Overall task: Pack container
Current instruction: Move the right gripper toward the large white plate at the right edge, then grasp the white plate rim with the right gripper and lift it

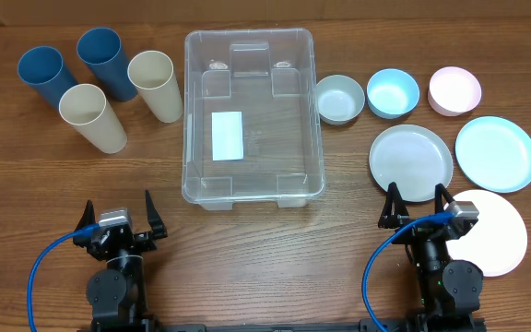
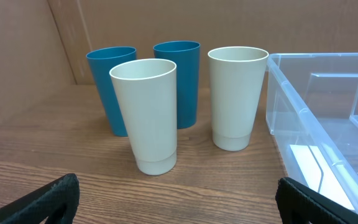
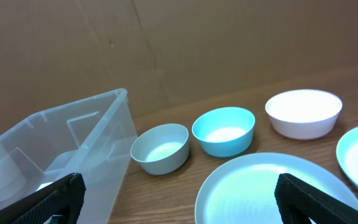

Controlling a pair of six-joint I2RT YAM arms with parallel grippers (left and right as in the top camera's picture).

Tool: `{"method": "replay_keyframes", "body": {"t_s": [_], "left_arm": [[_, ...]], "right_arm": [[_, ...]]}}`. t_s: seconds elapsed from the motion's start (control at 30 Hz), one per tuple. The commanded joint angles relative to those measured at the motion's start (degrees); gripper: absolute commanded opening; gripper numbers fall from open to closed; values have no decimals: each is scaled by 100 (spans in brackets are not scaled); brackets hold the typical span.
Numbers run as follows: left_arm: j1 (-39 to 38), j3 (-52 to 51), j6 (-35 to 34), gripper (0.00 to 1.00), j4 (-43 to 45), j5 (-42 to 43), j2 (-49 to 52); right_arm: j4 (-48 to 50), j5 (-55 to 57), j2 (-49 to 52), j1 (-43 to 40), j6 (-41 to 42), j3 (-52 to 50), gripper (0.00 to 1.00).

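The clear plastic container (image 1: 252, 115) stands empty at the table's middle, a white label on its bottom; its corner shows in the left wrist view (image 2: 328, 124) and the right wrist view (image 3: 73, 149). Left of it stand two blue cups (image 1: 46, 76) (image 1: 102, 60) and two cream cups (image 1: 92, 117) (image 1: 157, 85). Right of it are a grey bowl (image 1: 339, 98), a blue bowl (image 1: 393, 92), a pink bowl (image 1: 454, 89), a grey plate (image 1: 410, 161), a light blue plate (image 1: 496, 153) and a white plate (image 1: 494, 231). My left gripper (image 1: 118, 219) and right gripper (image 1: 417, 205) are open and empty near the front edge.
A brown cardboard wall (image 3: 166, 43) stands behind the table. The right gripper hangs over the near edge of the grey plate (image 3: 278, 186) and beside the white plate. Bare wood lies between the grippers and the container's front wall.
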Motion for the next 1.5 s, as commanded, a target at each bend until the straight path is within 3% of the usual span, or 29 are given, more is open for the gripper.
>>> {"method": "replay_keyframes", "body": {"t_s": [0.0,0.13,0.23,0.37,0.5,0.57,0.73,0.93,1.0,1.07,1.17,1.27,1.33,1.4,1.47], "left_arm": [[31,-17,107,100,0,90,-55],[31,-17,107,100,0,92,-55],[31,-17,107,100,0,90,-55],[31,-17,107,100,0,92,-55],[31,-17,105,100,0,90,-55],[31,-17,107,100,0,92,-55],[31,-17,107,100,0,92,-55],[31,-17,107,100,0,90,-55],[31,-17,107,100,0,92,-55],[31,-17,107,100,0,92,-55],[31,-17,107,100,0,92,-55],[31,-17,107,100,0,92,-55],[31,-17,107,100,0,90,-55],[31,-17,107,100,0,92,-55],[31,-17,107,100,0,92,-55]], "right_arm": [[-7,-243,-28,-17,168,9,100],[-553,-321,151,-17,164,605,100],[-1276,-516,1084,-17,-83,1628,100],[-2634,-557,3195,-20,-90,3480,100],[-4907,-780,6013,-17,-79,6000,100],[-5364,-966,6964,-17,-76,6570,100],[-5455,-1099,8505,-42,107,6658,100],[-5519,-772,8939,-610,2258,6553,88],[-5501,-741,8939,-704,2286,6516,89],[-5480,-745,8939,-741,2085,6467,100],[-5270,-754,8939,-643,1272,6220,100],[-4994,-761,8939,-610,1290,5921,100],[-4959,-651,8939,-647,2135,5729,100],[-4944,-260,8939,-667,3672,5414,99],[-4669,-144,8939,-667,4454,5077,100]]}}
